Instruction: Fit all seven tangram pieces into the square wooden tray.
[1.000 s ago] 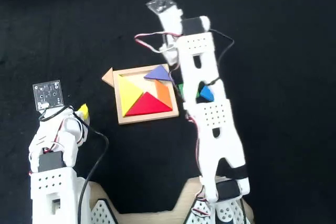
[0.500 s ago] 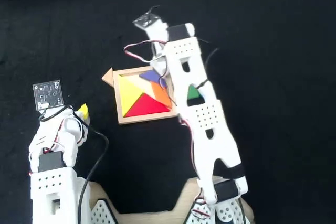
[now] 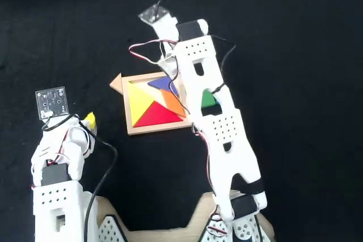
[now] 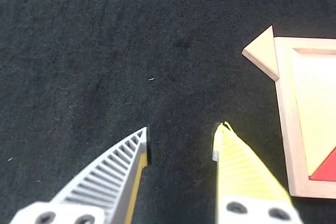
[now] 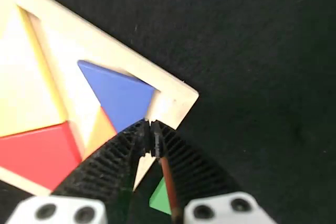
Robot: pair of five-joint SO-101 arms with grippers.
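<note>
We see the square wooden tray [image 3: 157, 129] lying left of the middle of the black worktop [image 3: 295, 83], turned slightly askew. Inside it a large yellow triangle [image 3: 139, 101] and a red triangle [image 3: 159, 115] lie flat side by side. An orange piece [image 3: 173, 102] lies beside them, and a blue triangle [image 3: 127, 97] sits next to the tray's far right corner. A plain wooden triangle [image 4: 262, 51] rests on the worktop outside the tray, touching its far left corner. A green piece [image 5: 160, 198] lies on the worktop just beside the tray's right rim, under the right arm. The right gripper [image 5: 151, 132] hangs over the tray by the blue triangle's tip, its fingers pressed together with nothing between them. The left gripper [image 4: 181, 135] is near the worktop's front left, its fingers half open and empty over bare cloth, near the tray's left rim.
</note>
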